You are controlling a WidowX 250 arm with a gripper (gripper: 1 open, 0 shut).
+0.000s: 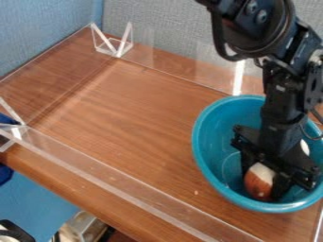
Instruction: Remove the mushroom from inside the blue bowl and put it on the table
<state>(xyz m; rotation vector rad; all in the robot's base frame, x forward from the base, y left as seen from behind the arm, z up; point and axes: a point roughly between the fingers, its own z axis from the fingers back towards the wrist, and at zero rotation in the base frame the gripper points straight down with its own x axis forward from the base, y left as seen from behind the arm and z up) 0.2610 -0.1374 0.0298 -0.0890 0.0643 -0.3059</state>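
The blue bowl [216, 127] sits at the right end of the table [113, 99], a deep glossy teal dish. My gripper [262, 177] reaches straight down into it from the black arm above. Its fingers are shut on the mushroom [259, 179], whose reddish-brown cap and cream stem show between the black fingertips, low inside the bowl. Whether the mushroom still touches the bowl's floor I cannot tell.
Low clear acrylic walls [113, 192] edge the wood-grain table, with a clear triangular bracket [113, 43] at the far corner. The arm's black body [259, 28] looms above the bowl. Blue fabric backs the scene.
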